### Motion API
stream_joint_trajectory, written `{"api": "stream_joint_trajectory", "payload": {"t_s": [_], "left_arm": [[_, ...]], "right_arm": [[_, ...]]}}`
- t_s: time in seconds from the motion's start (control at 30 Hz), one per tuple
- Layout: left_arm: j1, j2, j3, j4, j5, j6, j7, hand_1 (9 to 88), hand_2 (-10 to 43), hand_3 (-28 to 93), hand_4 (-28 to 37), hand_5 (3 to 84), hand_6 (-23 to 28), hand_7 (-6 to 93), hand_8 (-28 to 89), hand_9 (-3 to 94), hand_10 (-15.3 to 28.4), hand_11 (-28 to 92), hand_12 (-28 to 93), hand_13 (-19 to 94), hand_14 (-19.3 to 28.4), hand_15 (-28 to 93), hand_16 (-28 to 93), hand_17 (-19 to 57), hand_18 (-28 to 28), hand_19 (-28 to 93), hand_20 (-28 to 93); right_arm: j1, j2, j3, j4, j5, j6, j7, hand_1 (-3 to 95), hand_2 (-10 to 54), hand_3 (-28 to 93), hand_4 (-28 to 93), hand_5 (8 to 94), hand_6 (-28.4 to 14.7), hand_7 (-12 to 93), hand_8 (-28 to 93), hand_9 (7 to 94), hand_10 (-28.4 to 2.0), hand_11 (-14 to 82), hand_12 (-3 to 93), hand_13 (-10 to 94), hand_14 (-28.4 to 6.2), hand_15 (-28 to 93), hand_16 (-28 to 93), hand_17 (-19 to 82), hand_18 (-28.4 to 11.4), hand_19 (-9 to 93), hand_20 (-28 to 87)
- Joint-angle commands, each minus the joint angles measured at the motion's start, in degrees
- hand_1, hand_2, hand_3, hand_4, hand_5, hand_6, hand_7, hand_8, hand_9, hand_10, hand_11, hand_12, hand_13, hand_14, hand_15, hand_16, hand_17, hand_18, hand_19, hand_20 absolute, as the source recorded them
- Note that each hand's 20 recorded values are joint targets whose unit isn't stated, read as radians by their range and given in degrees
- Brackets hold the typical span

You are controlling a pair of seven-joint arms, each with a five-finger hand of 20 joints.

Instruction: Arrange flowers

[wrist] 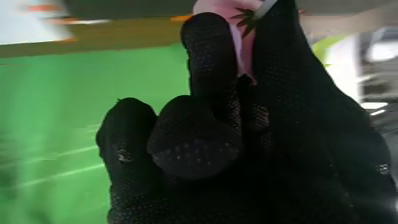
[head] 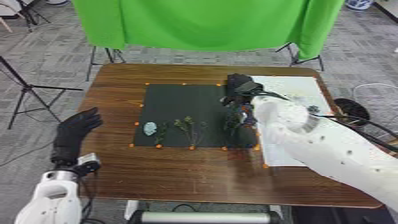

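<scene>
The left hand (head: 76, 128) lies at the left edge of the wooden table (head: 112, 172), fingers loosely straight and fairly close together; brown wood runs between it and the black mat (head: 178, 97). Just inside the mat's left edge, toward the near side, lies a pale blue flower (head: 150, 128), with green sprigs (head: 187, 126) beside it. The right hand (head: 240, 89) is narrow over the mat's right edge, pinching a pink flower (wrist: 213, 6); the white sheet (head: 282, 150) lies to its right.
</scene>
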Motion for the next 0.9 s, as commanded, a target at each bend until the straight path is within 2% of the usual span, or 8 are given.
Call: {"api": "stream_joint_trajectory", "payload": {"t_s": [0.03,0.13,0.17,0.37,0.57,0.9], "left_arm": [[-1.7,0.11,1.19,0.25,0.39,-1.58,0.18,20.5,-5.9,71,-28.3,50.7,1.1,18.4,-9,48.2,12.7,19,11,39,16.7,26,1,6.4,13.3,12,21],[-1.3,-0.09,0.85,-0.27,0.72,-1.73,0.47,20.4,-5.8,71,-28.3,50.7,1.1,18.4,-9,48.2,12.7,19,11,39,16.7,26,1,6.4,13.3,12,21],[-1.5,-0.14,0.87,-0.07,0.66,-1.68,0.45,20.4,-5.8,71,-28.3,50.7,1.1,18.4,-9,48.2,12.8,19,11,39,16.6,26,1,6.4,13.3,12,21],[-1.7,-0.40,1.18,-0.19,0.38,-1.33,0.89,20.3,-5.8,71,-28.3,50.7,1.1,18.3,-9,48.2,12.8,19,11,39,16.6,26,1,6.4,13.3,12,21],[-2.5,-0.48,1.77,0.07,0.38,-1.81,1.28,20.0,-5.8,71,-28.3,50.6,1.1,18.4,-9,48.2,12.8,19,11,39,16.7,26,1,6.4,13.3,12,21],[-2.2,-0.62,2.02,-0.17,0.31,-1.94,0.98,20.0,-5.8,71,-28.3,50.6,1.3,18.0,-9,48.2,12.8,19,11,39,16.7,26,1,6.4,13.3,12,21]], "right_arm": [[4.2,-19.5,-4.6,3.2,-1.9,-2.9,-1.1,61.8,-9.5,62,-21,77.0,1.1,32,8,88.0,-9.3,11.6,46.3,88,-2.6,64,35,62,-13.3,93,56],[4.3,-21.4,-6.1,5.6,-3.0,-2.7,-0.7,61.7,-9.5,62,-22,77.1,1.2,32,8,88.0,-9.5,11.4,46.3,88,-2.7,64,35,62,-13.4,93,56],[4.1,-22.3,-5.7,7.1,-3.2,-2.8,-1.2,61.7,-9.5,62,-22,77.0,1.2,32,8,88.0,-9.6,11.3,46.2,88,-2.6,64,35,62,-13.4,93,56],[4.3,-24.7,-6.5,11.3,-3.9,-1.1,-0.6,61.4,-9.5,62,-21,77.1,1.5,33,7,87.9,-9.9,10.6,45.5,88,-2.6,64,35,62,-13.4,93,56],[4.3,-25.5,-7.4,14.1,-5.9,0.0,0.1,61.5,-9.5,62,-22,77.0,1.7,33,6,87.8,-9.9,9.8,44.6,88,-2.6,64,35,62,-13.4,93,56],[4.4,-26.5,-7.4,17.6,-6.4,0.5,1.1,60.7,-9.5,62,-22,76.6,1.9,34,6,87.8,-9.9,9.1,43.8,88,-2.8,64,35,62,-13.5,93,56]]}}
